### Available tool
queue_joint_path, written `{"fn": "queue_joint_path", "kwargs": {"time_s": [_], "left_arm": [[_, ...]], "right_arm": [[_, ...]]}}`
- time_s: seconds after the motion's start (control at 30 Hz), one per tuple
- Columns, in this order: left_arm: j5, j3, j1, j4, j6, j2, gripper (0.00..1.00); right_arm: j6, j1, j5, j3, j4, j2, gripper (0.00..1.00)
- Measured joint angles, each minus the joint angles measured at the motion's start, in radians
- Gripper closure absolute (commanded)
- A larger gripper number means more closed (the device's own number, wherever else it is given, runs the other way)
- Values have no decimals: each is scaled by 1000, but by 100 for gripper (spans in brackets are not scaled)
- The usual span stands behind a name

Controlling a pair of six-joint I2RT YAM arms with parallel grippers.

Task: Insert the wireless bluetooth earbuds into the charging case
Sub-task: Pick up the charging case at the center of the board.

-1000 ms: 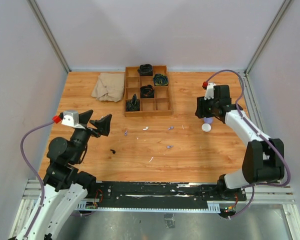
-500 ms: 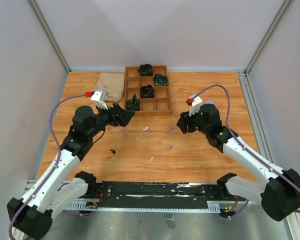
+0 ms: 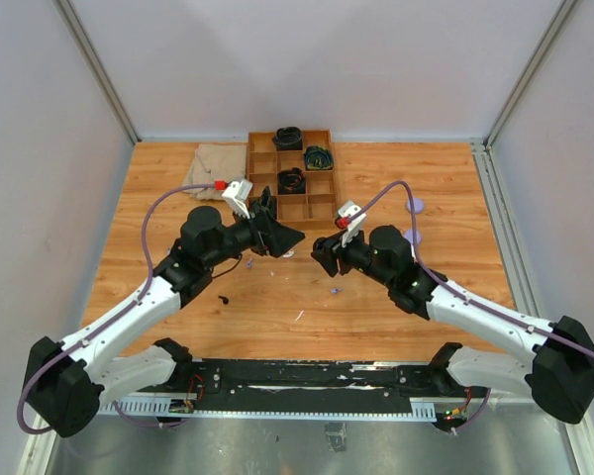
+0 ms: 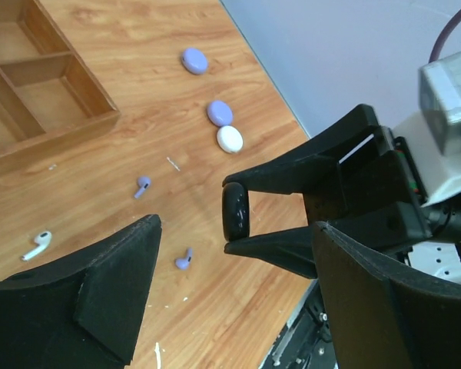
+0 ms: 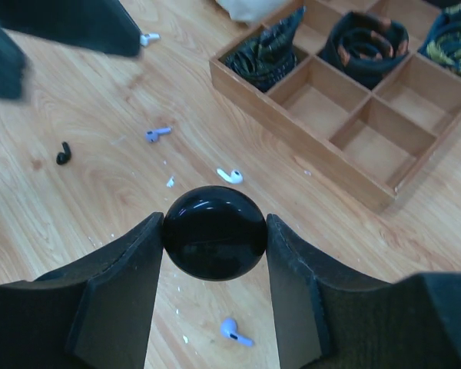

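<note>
Right gripper (image 3: 322,255) clamps the black charging case (image 5: 215,233) between its fingers; left gripper (image 3: 282,237) gapes wide, empty, opposite. Centre its fingers on the case (glossy, slip-prone); earbuds (image 5: 237,332) lie beneath on the table (image 3: 426,178).

Robot lab cell, plain grey walls (image 3: 327,59), aluminium frame (image 3: 99,69), wooden tabletop (image 3: 455,178)

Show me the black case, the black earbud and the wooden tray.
black case (image 5: 215,233), right wrist view, centre of its face.
black earbud (image 5: 62,154), right wrist view, its body.
wooden tray (image 5: 300,143), right wrist view, near wall.
</note>
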Motion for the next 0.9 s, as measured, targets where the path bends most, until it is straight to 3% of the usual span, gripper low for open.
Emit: {"fn": "queue_joint_path", "kwargs": {"time_s": [0.33, 0.9], "left_arm": [[0, 0, -78, 42, -21, 93, 34], [10, 0, -87, 50, -28, 147, 58]], "right_arm": [[-42, 65, 11, -38, 131, 0, 61], [-64, 95, 13, -63, 243, 3, 61]]}}
